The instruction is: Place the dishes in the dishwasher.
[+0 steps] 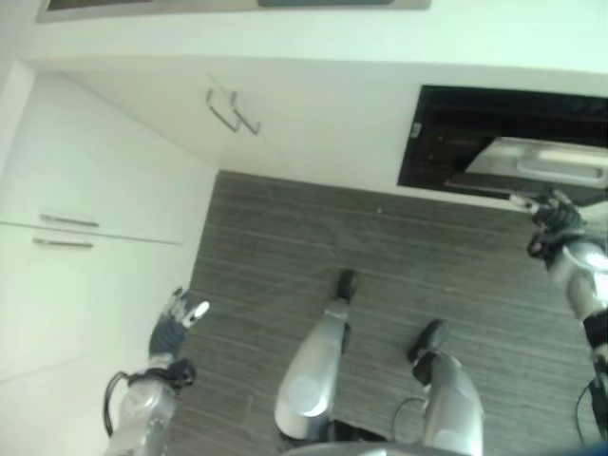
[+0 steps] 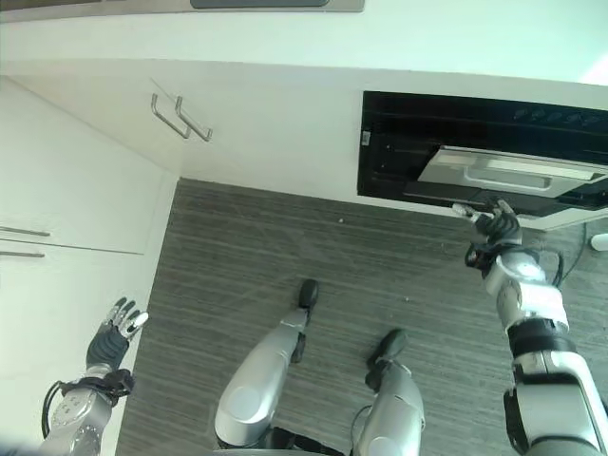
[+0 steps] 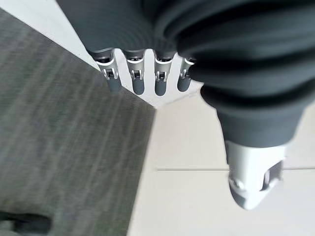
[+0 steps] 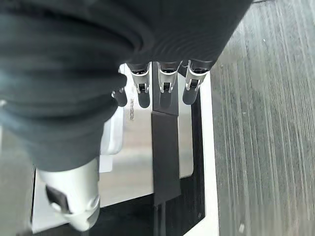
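- Grey wood-grain floor (image 2: pixel 313 237) spreads below me, bordered by the kitchen units at the far side and on my left.
- White flat-fronted cabinets (image 1: pixel 104 180) run along my left and the far wall. Slim silver bar handles (image 1: pixel 231 111) sit in a pair on the far doors, and two more handles (image 1: pixel 65 232) on the doors at my left.
- Set into the far white units, to my right, is the black dishwasher opening (image 2: pixel 475 142), with its silver-lined door (image 2: pixel 508 173) partly down and tilted out towards the floor.
- My right hand (image 2: pixel 494 228) is raised at the edge of that door. In the right wrist view its fingers (image 4: pixel 166 91) are stretched out straight and relaxed, thumb apart, holding nothing. Whether the tips touch the door I cannot tell.
- My left hand (image 1: pixel 176 323) hangs low beside the left cabinets, over the floor. Its fingers (image 3: pixel 135 78) are also straight and loosely spread, holding nothing.
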### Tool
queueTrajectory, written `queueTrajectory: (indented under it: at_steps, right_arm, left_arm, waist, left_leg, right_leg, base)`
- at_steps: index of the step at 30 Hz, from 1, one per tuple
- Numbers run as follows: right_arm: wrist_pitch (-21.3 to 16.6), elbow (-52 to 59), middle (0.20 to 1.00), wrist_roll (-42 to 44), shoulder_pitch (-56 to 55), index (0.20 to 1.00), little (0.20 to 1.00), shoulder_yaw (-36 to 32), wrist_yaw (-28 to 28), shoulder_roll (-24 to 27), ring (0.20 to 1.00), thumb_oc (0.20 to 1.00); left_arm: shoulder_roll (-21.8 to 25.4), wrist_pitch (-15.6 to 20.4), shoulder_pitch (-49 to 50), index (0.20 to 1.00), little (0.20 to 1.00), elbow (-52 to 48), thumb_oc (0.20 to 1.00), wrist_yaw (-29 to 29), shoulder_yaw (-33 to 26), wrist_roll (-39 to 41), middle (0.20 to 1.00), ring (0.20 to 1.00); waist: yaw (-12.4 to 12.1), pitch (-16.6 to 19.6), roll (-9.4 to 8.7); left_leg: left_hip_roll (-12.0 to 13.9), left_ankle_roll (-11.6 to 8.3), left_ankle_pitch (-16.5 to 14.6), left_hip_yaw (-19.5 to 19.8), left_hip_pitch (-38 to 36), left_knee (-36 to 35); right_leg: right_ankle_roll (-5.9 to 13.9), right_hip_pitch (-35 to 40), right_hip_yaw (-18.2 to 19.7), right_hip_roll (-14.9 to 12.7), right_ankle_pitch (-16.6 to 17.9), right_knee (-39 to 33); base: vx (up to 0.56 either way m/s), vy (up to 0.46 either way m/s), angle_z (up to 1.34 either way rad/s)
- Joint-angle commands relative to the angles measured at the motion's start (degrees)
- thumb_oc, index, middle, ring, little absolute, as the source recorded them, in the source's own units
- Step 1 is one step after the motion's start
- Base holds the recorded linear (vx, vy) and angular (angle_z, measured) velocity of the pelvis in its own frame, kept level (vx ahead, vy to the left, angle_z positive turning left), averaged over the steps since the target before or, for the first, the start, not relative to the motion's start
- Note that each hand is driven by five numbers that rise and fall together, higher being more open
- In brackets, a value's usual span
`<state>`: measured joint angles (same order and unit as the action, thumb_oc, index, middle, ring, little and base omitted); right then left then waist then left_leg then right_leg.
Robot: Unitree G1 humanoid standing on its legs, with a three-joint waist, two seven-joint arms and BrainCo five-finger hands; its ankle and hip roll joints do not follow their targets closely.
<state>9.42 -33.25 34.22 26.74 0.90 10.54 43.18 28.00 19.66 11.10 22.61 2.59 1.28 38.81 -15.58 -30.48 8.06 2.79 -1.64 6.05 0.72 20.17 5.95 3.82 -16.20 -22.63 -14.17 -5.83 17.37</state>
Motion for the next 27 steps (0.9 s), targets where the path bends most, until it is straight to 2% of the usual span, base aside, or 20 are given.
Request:
queueTrajectory:
  at_steps: [1,3,6,7,8,10,11,12,14,15,18,19,20,21,23,24,26,27]
  right_arm:
    - [-3.66,-5.72,1.0,1.31,9.5,1.0,1.0,-1.63,1.52,4.27,1.0,1.0]
    - [-2.4,-9.81,1.0,2.62,12.62,1.0,1.0,-1.29,2.3,5.14,1.0,1.0]
    - [-0.2,-17.31,1.0,5.96,18.16,1.0,1.0,1.17,-0.08,6.75,1.0,1.0]
    - [0.1,-14.44,1.0,5.3,10.75,1.0,1.0,0.3,-2.03,3.72,1.0,1.0]
    - [0.34,-11.48,1.0,6.18,6.01,1.0,1.0,0.49,-2.4,1.15,1.0,1.0]
    - [-1.58,-8.69,1.0,6.44,-1.67,1.0,1.0,0.91,-3.76,-4.45,1.0,1.0]
    - [-3.46,-8.44,1.0,5.39,-4.58,1.0,1.0,1.63,-4.09,-6.93,1.0,1.0]
    - [-4.74,-9.53,1.0,2.7,-8.41,1.0,1.0,3.55,-4.78,-11.71,1.0,1.0]
    - [-5.34,-14.1,1.0,2.89,-11.9,1.0,1.0,3.3,-9.31,-14.92,1.0,1.0]
    - [-5.95,-17.79,1.0,3.21,-13.27,1.0,1.0,2.35,-11.18,-16.32,1.0,1.0]
    - [-9.14,-26.31,1.0,1.59,-16.31,1.0,1.0,1.22,-13.68,-20.24,1.0,1.0]
    - [-10.54,-26.7,1.0,0.48,-17.59,1.0,1.0,1.22,-13.37,-21.53,1.0,1.0]
    - [-12.81,-26.63,1.0,-1.7,-20.15,1.0,1.0,1.86,-11.45,-24.18,1.0,1.0]
    - [-13.26,-26.36,1.0,-2.86,-21.29,1.0,1.0,1.87,-11.15,-24.99,1.0,1.0]
    - [-13.54,-26.72,1.0,-3.91,-21.71,1.0,1.0,1.97,-11.36,-25.14,1.0,1.0]
    - [-14.37,-27.17,1.0,-4.86,-22.24,1.0,1.0,2.22,-11.98,-25.53,1.0,1.0]
    - [-15.46,-28.22,1.0,-5.41,-22.96,1.0,1.0,2.72,-11.89,-25.73,1.0,1.0]
    - [-15.88,-28.91,1.0,-5.26,-23.44,1.0,1.0,2.59,-12.25,-25.9,1.0,1.0]
  left_arm:
    - [2.8,4.02,2.02,1.0,1.0,0.19,1.0,-0.69,-0.34,0.05,1.0,1.0]
    - [3.52,4.75,1.24,1.0,1.0,-0.21,1.0,-1.21,0.61,0.19,1.0,1.0]
    - [3.87,5.59,1.42,1.0,1.0,0.61,1.0,-1.18,0.43,1.19,1.0,1.0]
    - [2.3,6.51,2.33,1.0,1.0,1.68,1.0,-0.78,0.05,-1.34,1.0,1.0]
    - [1.76,6.88,2.82,1.0,1.0,1.92,1.0,-0.55,0.46,-2.45,1.0,1.0]
    - [0.93,4.84,2.98,1.0,1.0,2.25,1.0,-0.29,1.21,-4.44,1.0,1.0]
    - [0.53,4.79,2.97,1.0,1.0,3.39,1.0,0.71,1.95,-4.76,1.0,1.0]
    - [-0.29,4.47,2.78,1.0,1.0,5.15,1.0,2.73,3.51,-4.47,1.0,1.0]
    - [-0.75,2.63,1.43,1.0,1.0,7.31,1.0,5.97,4.76,-3.67,1.0,1.0]
    - [-0.69,1.6,0.23,1.0,1.0,9.11,1.0,7.85,5.64,-2.95,1.0,1.0]
    - [-1.84,-0.25,-1.98,1.0,1.0,13.8,1.0,10.21,7.99,-2.48,1.0,1.0]
    - [-2.1,-1.25,-2.18,1.0,1.0,14.33,1.0,10.66,8.35,-2.45,1.0,1.0]
    - [-2.67,-1.44,-1.97,1.0,1.0,15.69,1.0,10.67,8.99,-4.46,1.0,1.0]
    - [-2.82,-1.59,-1.92,1.0,1.0,16.3,1.0,11.15,9.01,-4.76,1.0,1.0]
    - [-2.81,-2.8,-2.21,1.0,1.0,17.49,1.0,13.93,8.31,-3.03,1.0,1.0]
    - [-2.88,-2.62,-2.62,1.0,1.0,19.08,1.0,14.22,8.31,-2.82,1.0,1.0]
    - [-3.46,-3.27,-4.01,1.0,1.0,21.93,1.0,14.49,7.73,-3.14,1.0,1.0]
    - [-3.99,-3.54,-4.64,1.0,1.0,23.43,1.0,13.92,7.33,-4.29,1.0,1.0]
  waist:
    - [-1.52,1.84,-0.5]
    - [-2.22,1.84,-0.82]
    - [-3.64,2.87,-2.19]
    - [-3.45,4.52,-3.85]
    - [-3.16,5.29,-4.74]
    - [-2.6,6.35,-6.3]
    - [-2.27,6.94,-6.89]
    - [-1.54,8.47,-8.32]
    - [-0.43,10.53,-8.91]
    - [0.28,11.72,-8.88]
    - [1.96,14.8,-9.31]
    - [2.58,15.49,-9.38]
    - [3.97,16.49,-9.14]
    - [4.86,16.78,-8.72]
    - [6.83,17.0,-8.01]
    - [8.44,17.38,-8.04]
    - [10.26,18.04,-8.56]
    - [10.95,18.28,-8.84]
  left_leg:
    - [-0.07,-1.51,2.65,-1.05,-0.71,-5.16]
    - [-0.39,-1.48,2.55,-0.78,-0.86,-5.47]
    - [-0.4,-2.12,2.42,-0.23,-2.11,-6.82]
    - [-0.07,-1.83,2.98,-0.98,-2.76,-6.9]
    - [-0.08,-1.67,2.78,-1.24,-3.1,-6.96]
    - [-0.2,-1.35,2.04,-1.68,-3.88,-6.92]
    - [-0.25,-1.19,1.72,-1.98,-4.5,-7.17]
    - [-0.36,-1.28,0.1,-2.46,-6.71,-7.98]
    - [-0.55,-0.63,-0.59,-3.38,-8.97,-8.73]
    - [-0.83,0.31,-0.05,-4.08,-9.63,-8.78]
    - [-2.68,2.16,-1.46,-3.41,-13.19,-9.54]
    - [-3.2,2.7,-1.77,-3.16,-14.25,-9.61]
    - [-3.17,3.52,-2.72,-2.75,-16.58,-9.81]
    - [-3.06,3.88,-3.15,-2.66,-17.72,-9.94]
    - [-2.48,4.11,-4.09,-2.92,-20.0,-10.5]
    - [-2.63,4.23,-4.32,-2.44,-20.91,-10.74]
    - [-3.26,4.35,-4.27,-2.01,-21.38,-10.79]
    - [-3.51,4.24,-4.43,-2.13,-21.96,-10.85]
  right_leg:
    - [-0.09,5.6,-1.03,2.3,-2.68,1.0]
    - [0.12,6.43,-1.06,2.63,-2.38,-0.22]
    - [0.41,9.59,-1.01,4.04,-1.34,-4.56]
    - [0.74,12.75,-1.95,4.38,1.66,-9.08]
    - [1.13,13.91,-1.82,4.2,2.75,-10.85]
    - [1.67,15.85,-1.64,3.71,4.45,-13.29]
    - [1.97,16.71,-1.5,3.43,5.35,-14.45]
    - [3.06,18.84,-0.75,2.9,6.11,-16.21]
    - [3.75,19.92,-0.58,2.12,7.7,-16.9]
    - [3.58,19.65,-1.01,1.51,9.37,-16.4]
    - [4.48,19.26,0.31,0.05,12.46,-11.96]
    - [4.73,18.7,1.05,-0.25,13.43,-9.37]
    - [4.85,16.62,2.26,-0.92,14.99,-2.72]
    - [4.77,15.55,3.57,-1.0,15.36,0.15]
    - [4.12,14.14,6.22,0.93,13.8,0.91]
    - [3.21,14.2,8.11,4.42,11.27,-2.54]
    - [2.38,13.45,10.69,8.43,9.59,-6.4]
    - [1.99,13.48,11.09,9.44,9.32,-8.71]
  base:
    - [-0.07,-0.043,0.01]
    - [-0.06,-0.044,0.09]
    - [-0.02,0.055,0.07]
    - [0.06,0.257,0.16]
    - [0.07,0.295,0.22]
    - [0.08,0.183,0.03]
    - [0.18,0.197,-0.03]
    - [0.2,0.267,0.01]
    - [0.16,0.377,-0.1]
    - [0.11,0.401,-0.19]
    - [0.2,0.359,-0.21]
    - [0.26,0.329,-0.27]
    - [0.24,0.29,-0.39]
    - [0.22,0.236,-0.41]
    - [0.12,0.037,-0.14]
    - [0.11,-0.104,0.04]
    - [0.09,-0.17,0.09]
    - [0.08,-0.186,0.29]
